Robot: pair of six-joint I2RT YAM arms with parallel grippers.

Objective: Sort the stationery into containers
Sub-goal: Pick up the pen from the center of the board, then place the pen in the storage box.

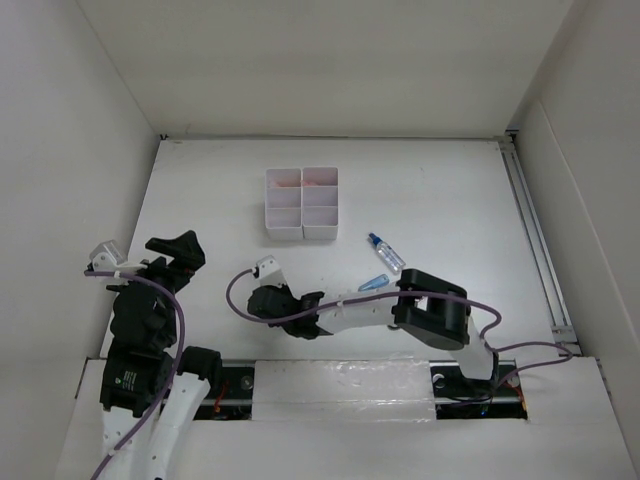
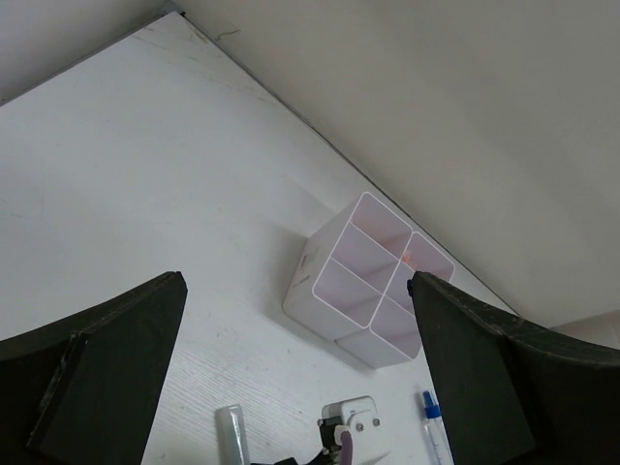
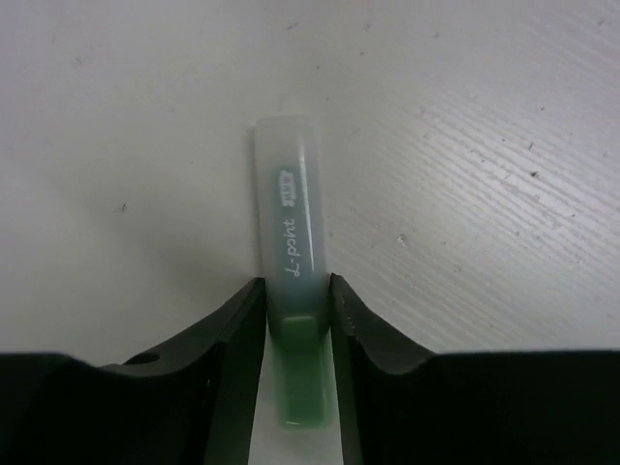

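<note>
One green highlighter [image 3: 289, 203] pinched by right gripper [image 3: 295, 287], apparently flat on table [image 3: 484, 145], left gripper [image 2: 295, 283] spread wide.

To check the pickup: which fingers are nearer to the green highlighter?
Right. The right fingers press both sides of the green highlighter; the left fingers stand open, well apart, to its left.

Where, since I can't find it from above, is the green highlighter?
The green highlighter lies on the table, pinched by the right gripper in the right wrist view, on the near side of the trays, left of the blue-capped bottle.
</note>
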